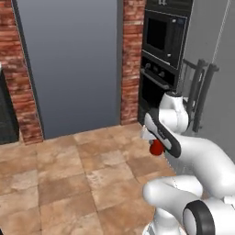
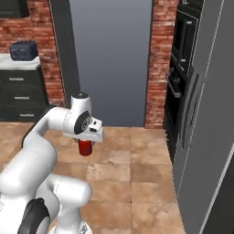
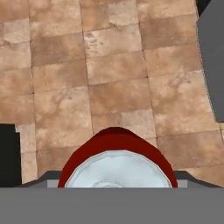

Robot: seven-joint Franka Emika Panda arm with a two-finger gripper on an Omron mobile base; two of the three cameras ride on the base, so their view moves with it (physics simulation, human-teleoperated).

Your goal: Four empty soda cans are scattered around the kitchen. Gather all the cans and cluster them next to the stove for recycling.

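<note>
You've got one soda can point(image 2: 84, 148) clamped in the gripper point(image 2: 85, 145), hanging over the tiled floor point(image 1: 69, 183) near the wall oven point(image 1: 163, 50), so delivery's pending, stove nowhere around.

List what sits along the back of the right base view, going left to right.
Toaster on the white counter over dark drawers → brick pillar → grey panel → second brick pillar → black wall oven → grey fridge door.
</note>
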